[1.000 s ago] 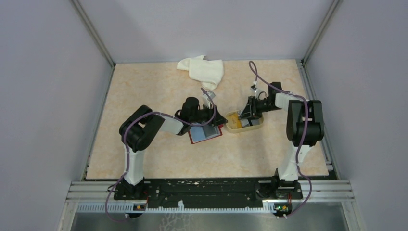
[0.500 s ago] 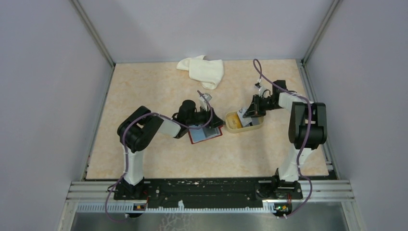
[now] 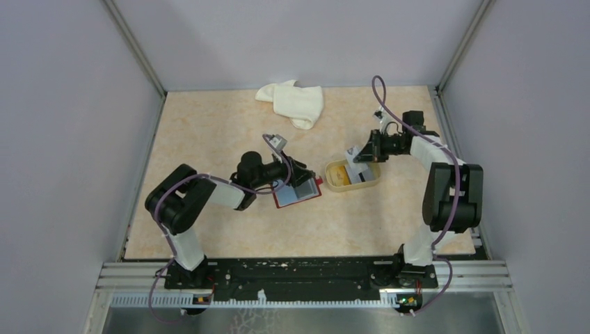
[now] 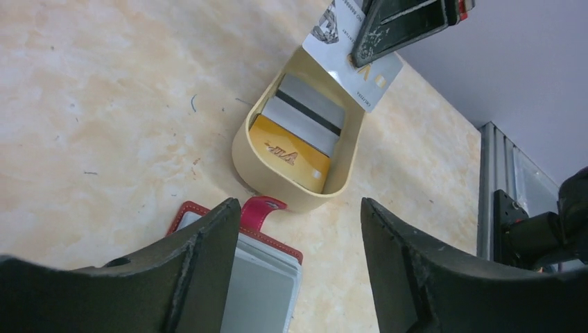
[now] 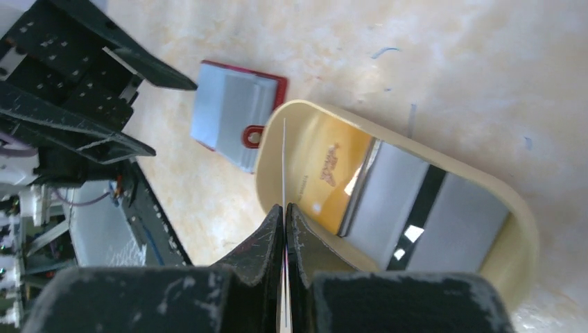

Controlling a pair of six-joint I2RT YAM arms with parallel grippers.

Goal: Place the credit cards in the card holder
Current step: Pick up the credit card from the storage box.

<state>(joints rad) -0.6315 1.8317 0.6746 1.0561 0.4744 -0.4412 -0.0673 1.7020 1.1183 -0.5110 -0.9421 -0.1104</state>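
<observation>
Looks early: clamps one white card point(image 4: 331, 35) edge-on between the right jaws, above the 1 o'clock side of the beige tray point(image 4: 239, 149). Hangs the left jaws apart and empty over the unfolded card holder point(image 3: 299, 196), flat on the counter point(image 3: 209, 139) at the tray's 8 o'clock. Leaves a yellow card point(image 4: 291, 154) and grey cards point(image 4: 305, 114) in the tray to move.

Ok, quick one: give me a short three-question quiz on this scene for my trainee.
1. True or false: the right fingers pinch a white card over the beige tray.
2. What lies in the tray? A) a yellow card and a grey card B) two keys C) nothing
3. Fill in: the left fingers stand ___ over the card holder.
Key: 1 true; 2 A; 3 open.
</observation>
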